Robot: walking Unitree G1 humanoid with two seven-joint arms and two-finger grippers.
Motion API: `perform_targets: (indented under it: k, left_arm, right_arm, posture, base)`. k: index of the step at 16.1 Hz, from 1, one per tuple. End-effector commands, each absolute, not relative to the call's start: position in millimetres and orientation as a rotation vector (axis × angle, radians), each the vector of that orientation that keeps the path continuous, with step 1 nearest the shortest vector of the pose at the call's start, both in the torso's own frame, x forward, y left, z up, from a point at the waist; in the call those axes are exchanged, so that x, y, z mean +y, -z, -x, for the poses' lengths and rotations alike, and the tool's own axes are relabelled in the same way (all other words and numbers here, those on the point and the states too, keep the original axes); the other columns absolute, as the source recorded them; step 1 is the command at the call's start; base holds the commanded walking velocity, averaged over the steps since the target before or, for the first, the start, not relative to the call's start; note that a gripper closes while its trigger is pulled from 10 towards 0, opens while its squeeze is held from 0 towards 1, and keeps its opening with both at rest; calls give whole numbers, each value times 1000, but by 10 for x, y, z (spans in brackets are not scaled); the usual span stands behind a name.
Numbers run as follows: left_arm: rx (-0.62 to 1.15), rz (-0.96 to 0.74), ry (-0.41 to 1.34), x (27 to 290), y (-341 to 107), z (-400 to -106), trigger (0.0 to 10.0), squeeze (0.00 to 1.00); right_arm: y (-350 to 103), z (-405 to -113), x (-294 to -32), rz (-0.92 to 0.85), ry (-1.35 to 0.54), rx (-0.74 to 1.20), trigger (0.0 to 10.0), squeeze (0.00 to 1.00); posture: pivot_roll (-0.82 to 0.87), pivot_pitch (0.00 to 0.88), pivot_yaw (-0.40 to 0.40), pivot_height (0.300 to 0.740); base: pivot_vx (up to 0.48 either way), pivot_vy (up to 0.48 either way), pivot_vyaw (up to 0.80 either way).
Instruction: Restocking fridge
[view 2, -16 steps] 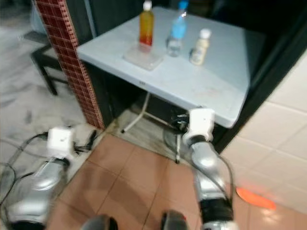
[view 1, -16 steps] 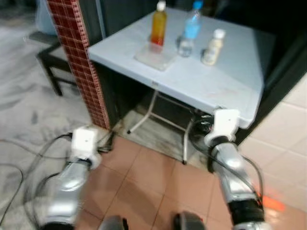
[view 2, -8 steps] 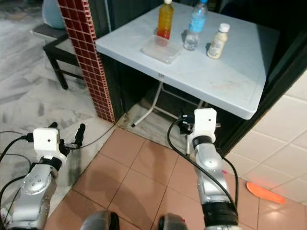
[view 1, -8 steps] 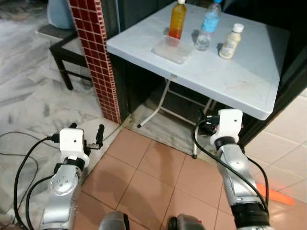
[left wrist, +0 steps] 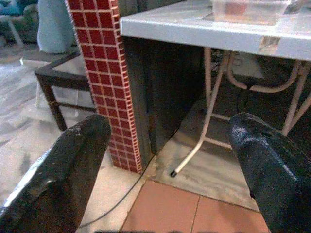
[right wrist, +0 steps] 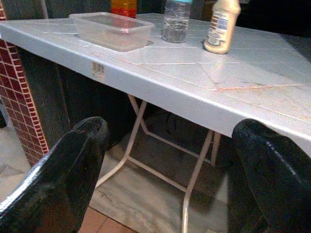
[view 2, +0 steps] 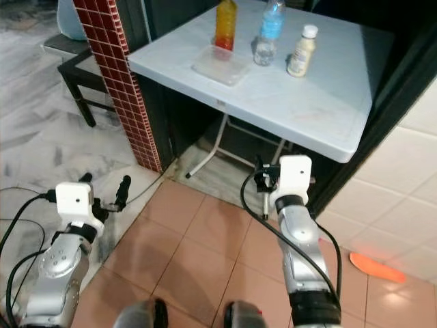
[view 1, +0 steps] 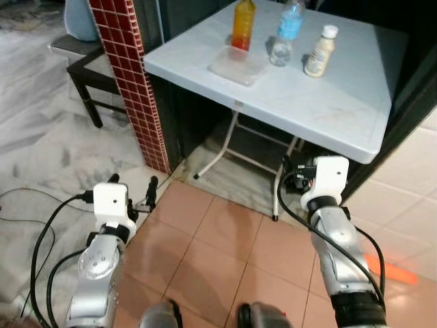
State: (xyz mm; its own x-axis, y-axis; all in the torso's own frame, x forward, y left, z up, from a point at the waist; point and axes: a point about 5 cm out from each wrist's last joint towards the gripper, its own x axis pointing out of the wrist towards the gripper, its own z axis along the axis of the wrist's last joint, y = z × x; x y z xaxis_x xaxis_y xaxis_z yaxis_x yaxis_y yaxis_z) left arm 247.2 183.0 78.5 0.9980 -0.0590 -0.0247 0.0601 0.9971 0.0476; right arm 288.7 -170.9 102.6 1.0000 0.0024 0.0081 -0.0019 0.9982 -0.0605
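Bottles [view 1: 290,31] on folding table [view 1: 341,102]; grippers low, apparently empty.

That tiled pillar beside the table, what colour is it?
Dark red tiles with pale grout on the pillar, clearest in the left wrist view.

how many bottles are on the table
3, in a row at the far side of the white table: orange juice bottle on the left, clear water bottle in the middle, cream bottle on the right.
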Motion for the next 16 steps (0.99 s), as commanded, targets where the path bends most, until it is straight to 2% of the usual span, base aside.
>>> perform_targets:
  k: [1, 11, 16]
  left_arm:
    - [-7, -45, 76, 1813, -854, -2496, 10000, 0]
    - [1, -41, 109, 1764, -845, -2529, 10000, 0]
    - [-6, -44, 108, 1757, -851, -2529, 10000, 0]
  right_arm:
    - [-1084, -2890, -1739, 61, 0, -28, 10000, 0]
    - [-1108, -2936, -1765, 68, 11, -36, 10000, 0]
    - [-1106, -2943, -1765, 69, 12, -36, 10000, 0]
  posture:
    - [18, 73, -1, 740]
    - [17, 76, 2, 740]
    - [18, 75, 2, 740]
  base:
    - [349, 330, -638]
    - [349, 330, -50]
    - [289, 253, -421]
